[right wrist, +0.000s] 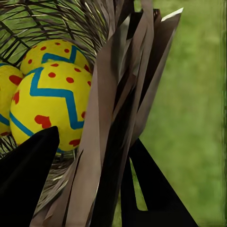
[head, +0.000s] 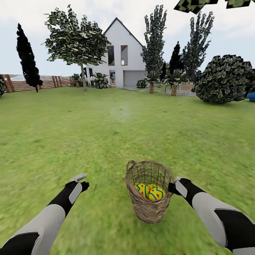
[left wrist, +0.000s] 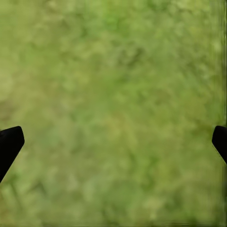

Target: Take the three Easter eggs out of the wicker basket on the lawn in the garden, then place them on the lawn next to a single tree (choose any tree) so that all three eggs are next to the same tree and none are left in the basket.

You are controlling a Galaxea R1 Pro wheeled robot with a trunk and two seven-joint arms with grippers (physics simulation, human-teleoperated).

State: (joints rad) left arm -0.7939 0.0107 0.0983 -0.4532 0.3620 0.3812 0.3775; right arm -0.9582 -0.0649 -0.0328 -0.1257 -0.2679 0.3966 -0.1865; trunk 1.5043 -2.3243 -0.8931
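Note:
The wicker basket [head: 148,209] is held upright over the lawn [head: 106,134] just ahead of me. Three yellow Easter eggs [head: 150,191] with blue zigzags and red dots lie inside it. My right gripper [head: 173,186] is at the basket's right rim. In the right wrist view this gripper [right wrist: 94,139] straddles the woven wall [right wrist: 113,109], one finger inside by the eggs [right wrist: 52,101] and one outside, closed in on the twigs. My left gripper [head: 82,180] hangs open over bare grass left of the basket, fingers [left wrist: 9,144] wide apart. The thick pale tree trunk is out of view.
A white house [head: 122,58] stands far ahead, with thin-trunked trees [head: 78,40], short palms [head: 174,83] and a large dark bush [head: 225,79] at the right. A slatted wooden fence [head: 32,83] runs along the far left. Dark leaves [head: 198,4] hang overhead at the top right.

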